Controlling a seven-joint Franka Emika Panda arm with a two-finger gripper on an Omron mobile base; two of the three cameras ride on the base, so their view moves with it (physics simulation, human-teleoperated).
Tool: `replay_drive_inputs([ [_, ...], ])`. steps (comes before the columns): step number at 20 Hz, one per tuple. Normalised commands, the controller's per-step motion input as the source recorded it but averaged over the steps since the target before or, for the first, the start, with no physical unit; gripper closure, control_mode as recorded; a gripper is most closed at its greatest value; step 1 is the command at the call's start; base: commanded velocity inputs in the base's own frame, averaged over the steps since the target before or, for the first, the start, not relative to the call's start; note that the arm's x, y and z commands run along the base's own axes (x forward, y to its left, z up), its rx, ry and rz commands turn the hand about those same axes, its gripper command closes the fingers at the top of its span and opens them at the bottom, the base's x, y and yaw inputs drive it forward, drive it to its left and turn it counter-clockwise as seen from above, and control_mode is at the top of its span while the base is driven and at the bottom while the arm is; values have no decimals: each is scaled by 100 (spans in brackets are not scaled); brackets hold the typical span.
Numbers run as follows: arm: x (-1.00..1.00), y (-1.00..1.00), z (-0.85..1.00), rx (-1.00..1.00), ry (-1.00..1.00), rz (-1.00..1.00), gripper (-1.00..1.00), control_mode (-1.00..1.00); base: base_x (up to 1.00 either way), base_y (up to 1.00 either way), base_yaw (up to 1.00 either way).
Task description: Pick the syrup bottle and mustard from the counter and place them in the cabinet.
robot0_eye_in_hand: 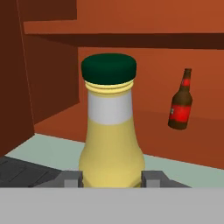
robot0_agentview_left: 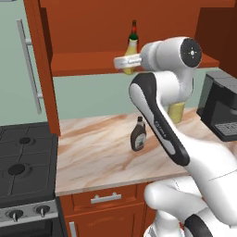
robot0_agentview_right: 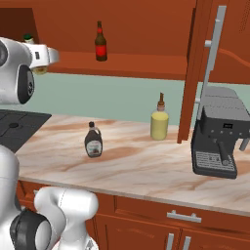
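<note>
The mustard, a small yellow squeeze bottle with a green cap, stands upright between my fingers. My gripper is shut on its lower body. From the base I see the gripper holding the mustard up at the front edge of the cabinet shelf. The mustard is partly hidden by my hand in the right base view. The syrup bottle, dark brown with a pale label, stands alone on the counter; it also shows as the syrup bottle from the right.
A slim brown bottle with a red label stands on the cabinet shelf. A bigger dull-yellow bottle stands at the back of the counter. A dark coffee machine stands to the right, a stove to the left.
</note>
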Motion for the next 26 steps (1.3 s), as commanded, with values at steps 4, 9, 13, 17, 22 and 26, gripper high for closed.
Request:
replay_drive_inputs([
  [4,48,0,1,0,0,-4,100,-100,0,0,0],
  [9,55,0,-2,0,0,-5,100,-100,0,0,0],
  [13,43,0,-7,0,0,-5,100,-100,0,0,0],
  [17,41,0,-5,0,0,-5,100,-100,0,0,0],
  [22,43,0,-5,0,0,-4,100,-100,0,0,0],
  [26,13,0,-2,0,1,-1,100,-100,0,0,0],
])
